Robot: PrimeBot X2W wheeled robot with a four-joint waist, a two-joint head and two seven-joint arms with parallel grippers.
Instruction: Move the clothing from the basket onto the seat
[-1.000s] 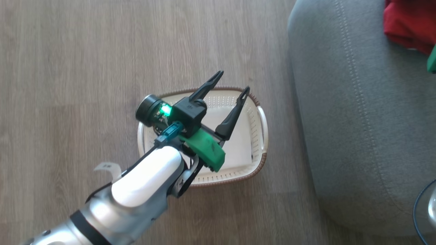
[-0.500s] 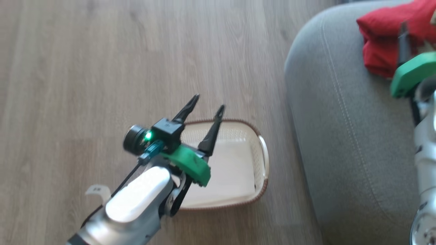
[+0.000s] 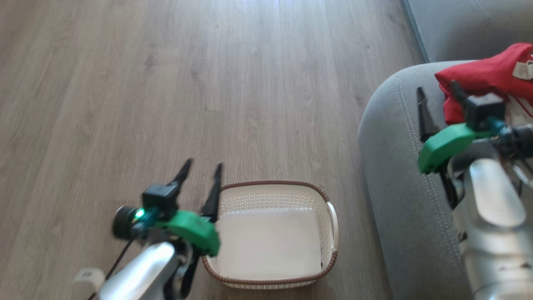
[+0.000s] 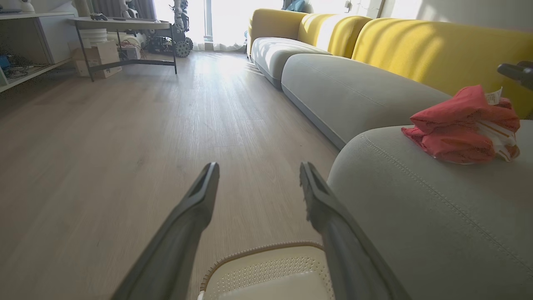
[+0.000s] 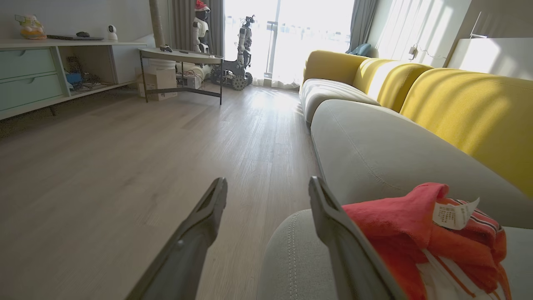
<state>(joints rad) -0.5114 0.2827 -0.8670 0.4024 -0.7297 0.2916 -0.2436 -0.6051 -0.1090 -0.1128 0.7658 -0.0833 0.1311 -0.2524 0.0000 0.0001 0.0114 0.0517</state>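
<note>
Left pincer (image 3: 204, 163): my fingers spread, holding nothing, over the floor (image 3: 166, 83) just beside the basket (image 3: 332, 233).
Right pincer (image 3: 436, 88): spread and empty above the seat (image 3: 395, 175).
Clothing (image 3: 479, 75): red heap resting on the seat, close by my right fingers.
Basket: no red inside, so I judge the job done.

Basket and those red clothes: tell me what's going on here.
A two-armed robot is moving clothing from a basket onto a sofa seat, and the job looks done. The basket sits empty on the floor, and the red clothing lies bunched on the grey seat. The left gripper hangs open by the basket, holding nothing. The right gripper is open beside the clothing, not gripping it.
</note>
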